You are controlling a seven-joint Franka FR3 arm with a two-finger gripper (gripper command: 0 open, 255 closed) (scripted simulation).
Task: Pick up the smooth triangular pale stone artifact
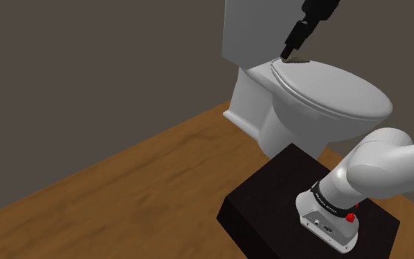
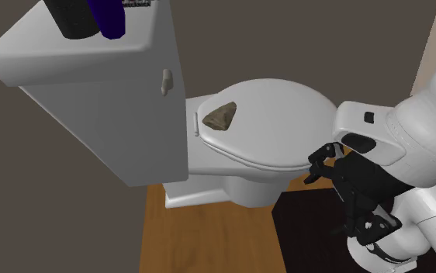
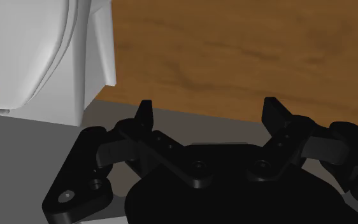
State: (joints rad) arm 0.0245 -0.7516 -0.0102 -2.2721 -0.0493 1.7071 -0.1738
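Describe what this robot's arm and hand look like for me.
The arm is glossy white, built of fat rounded segments, with a dark ring at a joint and a small red button beside it. The gripper is all black: two short fingers on jointed linkages with round pivots.

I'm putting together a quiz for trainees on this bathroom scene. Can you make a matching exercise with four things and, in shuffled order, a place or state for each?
Things:
1. brownish triangular stone
2. gripper
3. dark purple container
4. black stand

Places or states:
A. on top of the toilet tank
B. on the wooden floor
C. on the closed toilet lid, near the hinge
D. open, holding nothing

Pairs: 1-C, 2-D, 3-A, 4-B
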